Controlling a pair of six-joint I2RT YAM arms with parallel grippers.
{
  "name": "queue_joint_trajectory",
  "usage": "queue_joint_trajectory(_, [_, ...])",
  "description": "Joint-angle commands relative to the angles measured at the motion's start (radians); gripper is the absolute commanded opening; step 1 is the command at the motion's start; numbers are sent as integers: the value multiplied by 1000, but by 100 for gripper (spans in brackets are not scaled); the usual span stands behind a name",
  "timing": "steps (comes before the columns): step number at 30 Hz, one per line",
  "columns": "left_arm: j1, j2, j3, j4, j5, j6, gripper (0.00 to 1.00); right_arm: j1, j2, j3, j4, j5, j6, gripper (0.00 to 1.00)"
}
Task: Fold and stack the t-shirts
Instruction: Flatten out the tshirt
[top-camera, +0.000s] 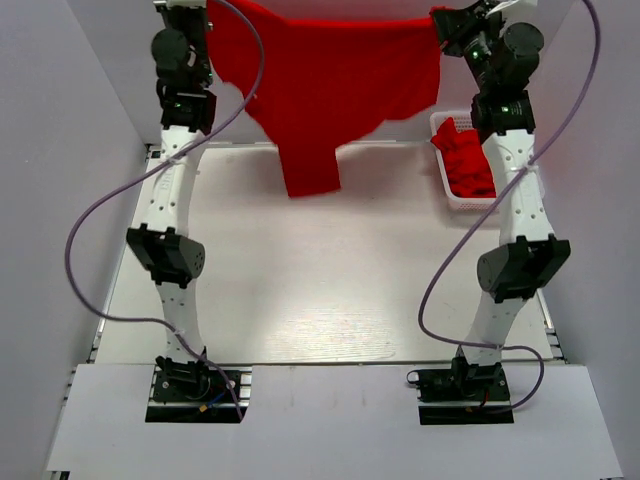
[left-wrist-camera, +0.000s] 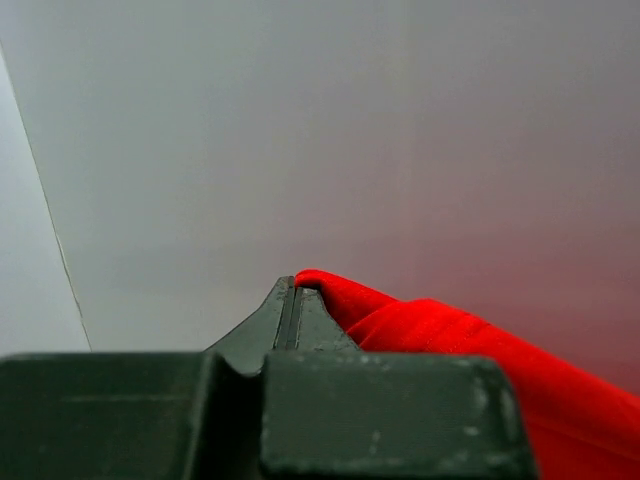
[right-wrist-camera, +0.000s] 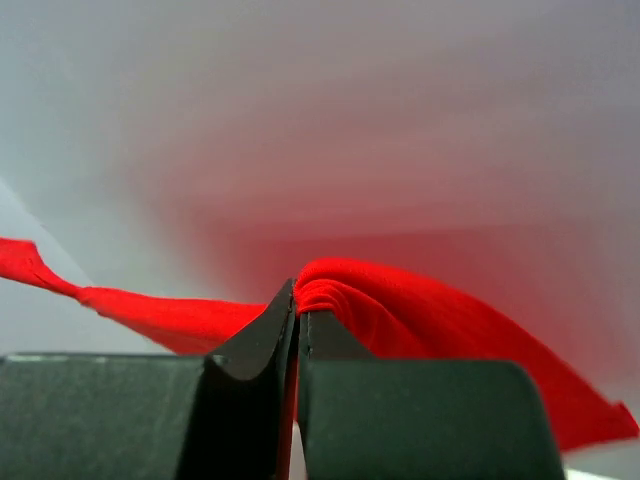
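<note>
held t-shirt (top-camera: 330, 80): in the air over the far edge of the table (top-camera: 300, 290), stretched wide between both arms, one flap drooping lower near the middle.
left gripper (left-wrist-camera: 295, 287): raised at the far left, jaws pressed together on a corner of the red cloth.
right gripper (right-wrist-camera: 298, 292): raised at the far right, jaws pressed together on a bunched fold of the same cloth.
other t-shirts (top-camera: 468, 160): heaped unfolded in the white basket (top-camera: 470, 205) at the far right.
done so far: one shirt up and spread out; judged to be the opening of a first fold.
left to do: laying this shirt flat, folding it, setting it down, then the same for everything in the basket. No folded stack visible on the table, so likely barely begun.
cut off: top edge of the held shirt and parts of both grippers, lost at the upper border of the overhead view.
hidden: part of the basket, covered by the right arm.
hard to tell: number of shirts in the basket; whether shoulders or hem are pinched.
wrist views: only finger tips, red cloth and blank wall; nothing of the table.
</note>
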Motion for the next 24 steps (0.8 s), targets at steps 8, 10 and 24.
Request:
queue_joint_trajectory(8, [-30,-654,-1085,129,35,-72,0,4,-291,-600,138,-219,10,0])
queue_joint_trajectory(10, [-30,-806,-1241,92,-62,-176,0,2,-353,-757,150,-240,25,0])
queue_joint_trajectory(24, [-40,-1165,-1870,-584,157,-864,0,7,-404,-1373,-63,-324,34,0])
